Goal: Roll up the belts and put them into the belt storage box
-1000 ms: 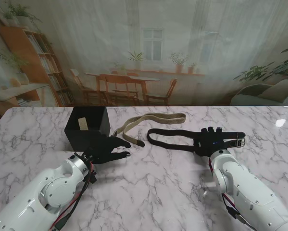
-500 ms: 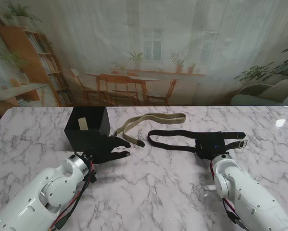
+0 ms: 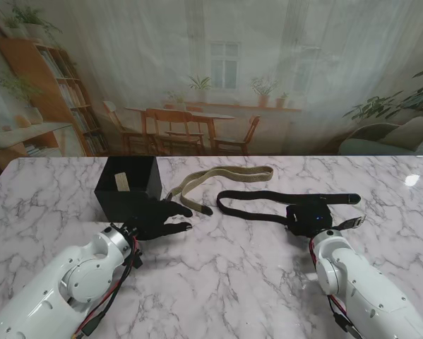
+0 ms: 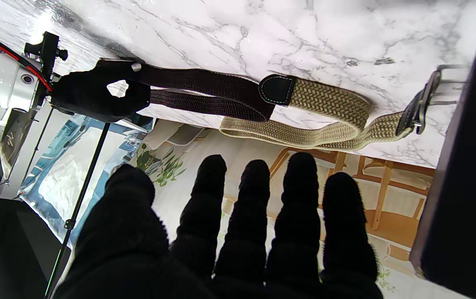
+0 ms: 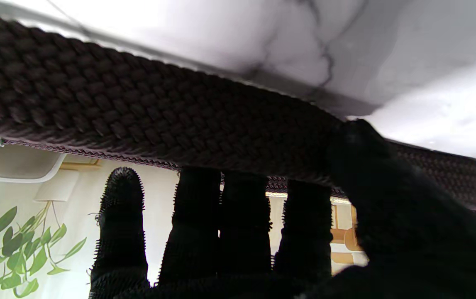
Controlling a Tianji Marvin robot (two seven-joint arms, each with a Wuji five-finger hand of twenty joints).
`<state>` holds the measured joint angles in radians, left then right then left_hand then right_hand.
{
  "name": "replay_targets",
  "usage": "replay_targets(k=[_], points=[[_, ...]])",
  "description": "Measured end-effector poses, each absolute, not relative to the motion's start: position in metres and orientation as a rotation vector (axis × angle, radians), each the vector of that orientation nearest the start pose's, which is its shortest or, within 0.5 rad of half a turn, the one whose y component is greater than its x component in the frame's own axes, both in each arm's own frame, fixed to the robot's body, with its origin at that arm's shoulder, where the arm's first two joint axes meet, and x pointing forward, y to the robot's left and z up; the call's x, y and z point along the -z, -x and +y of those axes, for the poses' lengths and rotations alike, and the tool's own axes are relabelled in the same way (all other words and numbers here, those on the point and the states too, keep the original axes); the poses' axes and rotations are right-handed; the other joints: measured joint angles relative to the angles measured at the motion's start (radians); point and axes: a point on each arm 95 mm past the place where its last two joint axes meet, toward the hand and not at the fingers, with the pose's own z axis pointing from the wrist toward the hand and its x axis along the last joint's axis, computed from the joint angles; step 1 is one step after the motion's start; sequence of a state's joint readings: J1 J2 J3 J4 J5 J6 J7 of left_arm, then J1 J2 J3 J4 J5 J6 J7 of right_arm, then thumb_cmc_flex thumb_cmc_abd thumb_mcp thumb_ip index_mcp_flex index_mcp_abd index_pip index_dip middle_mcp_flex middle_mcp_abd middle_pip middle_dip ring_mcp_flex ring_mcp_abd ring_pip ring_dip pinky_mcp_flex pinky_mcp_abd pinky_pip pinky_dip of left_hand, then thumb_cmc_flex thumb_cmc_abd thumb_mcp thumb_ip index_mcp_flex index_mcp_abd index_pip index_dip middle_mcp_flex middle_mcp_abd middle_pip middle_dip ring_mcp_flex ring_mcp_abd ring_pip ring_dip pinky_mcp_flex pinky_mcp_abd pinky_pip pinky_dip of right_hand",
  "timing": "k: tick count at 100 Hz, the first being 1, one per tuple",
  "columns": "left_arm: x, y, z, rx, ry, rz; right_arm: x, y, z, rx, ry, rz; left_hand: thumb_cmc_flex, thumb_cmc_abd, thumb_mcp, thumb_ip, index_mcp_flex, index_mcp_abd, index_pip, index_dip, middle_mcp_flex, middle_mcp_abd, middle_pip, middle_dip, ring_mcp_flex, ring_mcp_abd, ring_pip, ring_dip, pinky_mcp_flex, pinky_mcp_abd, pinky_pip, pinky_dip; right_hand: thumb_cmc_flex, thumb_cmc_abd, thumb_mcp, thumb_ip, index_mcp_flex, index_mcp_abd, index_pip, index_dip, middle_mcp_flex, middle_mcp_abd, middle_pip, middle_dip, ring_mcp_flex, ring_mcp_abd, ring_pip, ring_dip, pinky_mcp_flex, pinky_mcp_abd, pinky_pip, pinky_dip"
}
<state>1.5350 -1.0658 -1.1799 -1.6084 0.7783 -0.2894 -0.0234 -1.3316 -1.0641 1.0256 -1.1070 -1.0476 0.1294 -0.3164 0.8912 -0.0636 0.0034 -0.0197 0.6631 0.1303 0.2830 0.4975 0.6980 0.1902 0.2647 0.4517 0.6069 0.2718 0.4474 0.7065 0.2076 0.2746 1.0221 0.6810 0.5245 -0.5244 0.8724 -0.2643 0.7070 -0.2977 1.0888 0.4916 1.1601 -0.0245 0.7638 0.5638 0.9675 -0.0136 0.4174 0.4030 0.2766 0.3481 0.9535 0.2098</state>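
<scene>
Right hand point(image 3: 308, 216) closing on black belt point(image 3: 257, 205) near buckle end, ready to start roll. Left hand point(image 3: 158, 218) released, fingers spread, beside box point(image 3: 128, 189). Tan belt point(image 3: 222, 178) loose on desk point(image 3: 232, 268).

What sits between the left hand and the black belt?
The tan belt, lying flat on the marble table between the left hand and black belt; clearest in the stand view.
</scene>
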Motion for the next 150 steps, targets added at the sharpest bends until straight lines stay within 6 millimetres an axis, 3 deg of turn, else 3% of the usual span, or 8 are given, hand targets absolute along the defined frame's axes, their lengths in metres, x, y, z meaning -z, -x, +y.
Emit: replay_targets(k=[12, 35, 63, 78, 91, 112, 139, 150], points=[[0.312, -0.395, -0.027, 1.842, 1.186, 1.639, 0.398, -0.444, -0.074, -1.159, -1.098, 1.436, 0.000, 0.000, 0.000, 0.000, 0.000, 0.000, 0.000, 0.000, 0.000, 0.000, 0.000, 0.000, 0.000, 0.000, 0.000, 0.000, 0.000, 0.000, 0.000, 0.000, 0.000, 0.000, 0.002, 0.000, 0.000, 0.000, 0.000, 0.000, 0.036, -0.008, 0.037, 0.033, 0.053, -0.002, 0.050, 0.040, 0.073, -0.005, 0.089, 0.048], [0.313, -0.399, -0.033, 1.857, 1.176, 1.651, 0.394, -0.439, -0.078, -1.231, -1.088, 1.479, 0.000, 0.000, 0.000, 0.000, 0.000, 0.000, 0.000, 0.000, 0.000, 0.000, 0.000, 0.000, 0.000, 0.000, 0.000, 0.000, 0.000, 0.000, 0.000, 0.000, 0.060, -0.010, 0.010, -0.016, -0.010, 0.050, 0.001, 0.000, 0.066, -0.014, 0.094, 0.122, 0.149, 0.000, 0.108, 0.103, 0.248, -0.128, 0.219, 0.111], [0.313, -0.408, -0.049, 1.856, 1.146, 1.719, 0.386, -0.434, -0.081, -1.283, -1.127, 1.500, 0.000, 0.000, 0.000, 0.000, 0.000, 0.000, 0.000, 0.000, -0.052, -0.001, -0.043, -0.041, -0.021, -0.001, -0.053, -0.049, -0.021, 0.000, -0.059, -0.027, 0.111, -0.019, 0.009, -0.024, -0.024, 0.089, 0.014, 0.000, 0.067, 0.033, 0.187, 0.250, 0.275, 0.045, 0.155, 0.157, 0.372, -0.065, 0.233, 0.116], [0.316, -0.416, -0.059, 1.840, 1.118, 1.762, 0.377, -0.428, -0.079, -1.327, -1.138, 1.534, -0.003, -0.032, -0.002, 0.000, -0.146, -0.016, -0.100, -0.068, -0.280, -0.014, -0.179, -0.204, -0.160, -0.029, -0.205, -0.227, -0.098, -0.059, -0.298, -0.175, 0.122, -0.019, 0.000, -0.024, -0.026, 0.089, 0.015, 0.001, 0.066, 0.037, 0.221, 0.275, 0.280, 0.048, 0.176, 0.184, 0.374, -0.063, 0.233, 0.109], [0.316, -0.421, -0.069, 1.812, 1.082, 1.819, 0.371, -0.423, -0.077, -1.353, -1.142, 1.569, -0.033, -0.106, 0.001, 0.000, -0.277, -0.039, -0.205, -0.154, -0.399, -0.025, -0.229, -0.280, -0.237, -0.060, -0.259, -0.307, -0.129, -0.110, -0.394, -0.234, 0.122, -0.019, 0.000, -0.024, -0.026, 0.089, 0.015, 0.001, 0.066, 0.043, 0.233, 0.289, 0.288, 0.049, 0.179, 0.198, 0.376, -0.063, 0.235, 0.109], [0.325, -0.437, -0.092, 1.765, 1.073, 1.976, 0.354, -0.409, -0.072, -1.408, -1.127, 1.609, -0.054, -0.201, 0.002, 0.000, -0.331, -0.052, -0.237, -0.214, -0.424, -0.044, -0.227, -0.306, -0.260, -0.105, -0.273, -0.371, -0.140, -0.159, -0.431, -0.262, 0.134, -0.019, -0.004, -0.024, -0.026, 0.099, 0.015, 0.001, 0.066, 0.044, 0.253, 0.302, 0.288, 0.050, 0.198, 0.208, 0.384, -0.064, 0.236, 0.109], [0.332, -0.461, -0.130, 1.678, 1.041, 2.106, 0.338, -0.388, -0.065, -1.490, -1.116, 1.660, -0.050, -0.204, 0.002, 0.000, -0.368, -0.056, -0.253, -0.237, -0.486, -0.073, -0.200, -0.318, -0.271, -0.131, -0.274, -0.376, -0.142, -0.195, -0.442, -0.273, 0.162, -0.020, -0.012, -0.024, -0.027, 0.125, 0.015, 0.001, 0.066, 0.049, 0.257, 0.313, 0.288, 0.052, 0.202, 0.222, 0.385, -0.064, 0.237, 0.109], [0.330, -0.466, -0.143, 1.675, 1.042, 2.113, 0.337, -0.382, -0.065, -1.508, -1.120, 1.661, 0.040, -0.198, 0.044, 0.000, -0.389, -0.061, -0.255, -0.250, -0.486, -0.089, -0.177, -0.318, -0.271, -0.142, -0.274, -0.376, -0.141, -0.201, -0.428, -0.273, 0.164, -0.020, -0.012, -0.024, -0.027, 0.126, 0.015, 0.001, 0.066, 0.051, 0.257, 0.314, 0.288, 0.054, 0.202, 0.222, 0.385, -0.064, 0.237, 0.109]])
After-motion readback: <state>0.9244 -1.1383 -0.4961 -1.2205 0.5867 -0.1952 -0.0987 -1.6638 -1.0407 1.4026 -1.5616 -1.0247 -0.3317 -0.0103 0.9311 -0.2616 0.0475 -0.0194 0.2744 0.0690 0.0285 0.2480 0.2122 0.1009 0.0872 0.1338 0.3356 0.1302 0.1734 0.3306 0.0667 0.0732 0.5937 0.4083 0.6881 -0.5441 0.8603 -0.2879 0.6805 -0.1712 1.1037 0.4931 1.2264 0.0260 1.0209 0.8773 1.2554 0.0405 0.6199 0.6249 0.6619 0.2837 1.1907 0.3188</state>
